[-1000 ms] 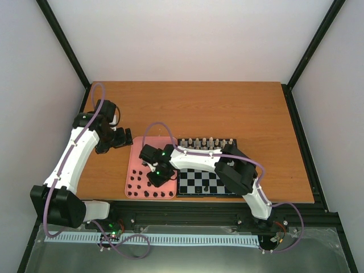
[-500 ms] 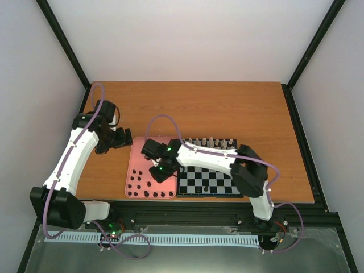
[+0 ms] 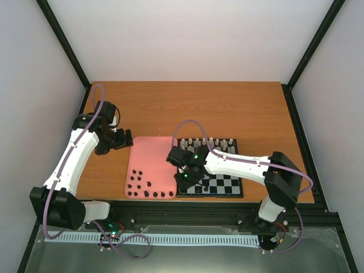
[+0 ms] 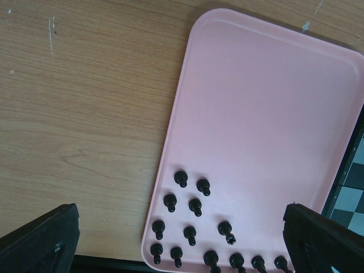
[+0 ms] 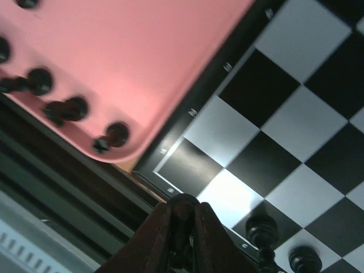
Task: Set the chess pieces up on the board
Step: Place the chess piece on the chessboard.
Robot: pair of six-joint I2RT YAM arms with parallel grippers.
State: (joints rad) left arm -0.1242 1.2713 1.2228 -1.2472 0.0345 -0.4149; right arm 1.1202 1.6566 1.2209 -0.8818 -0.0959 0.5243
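A: Right arm pose?
B: It reaches left across the small black-rimmed checked chessboard [image 3: 224, 185], with the right gripper [image 5: 183, 211] tipped down over the near-left corner square. Its jaws pinch a tiny black chess piece [image 5: 185, 200].
A: Piece axis?
B: Along the fingers, rounded end past the tips, toward the board. Two black pieces [image 5: 261, 227] stand just right of the jaws, and the pink rectangular tray [image 5: 142, 68] lies left. The left gripper [image 3: 120, 138] hangs spread, well apart.

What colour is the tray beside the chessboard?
Pink, plain all over; the left wrist view shows the tray best.
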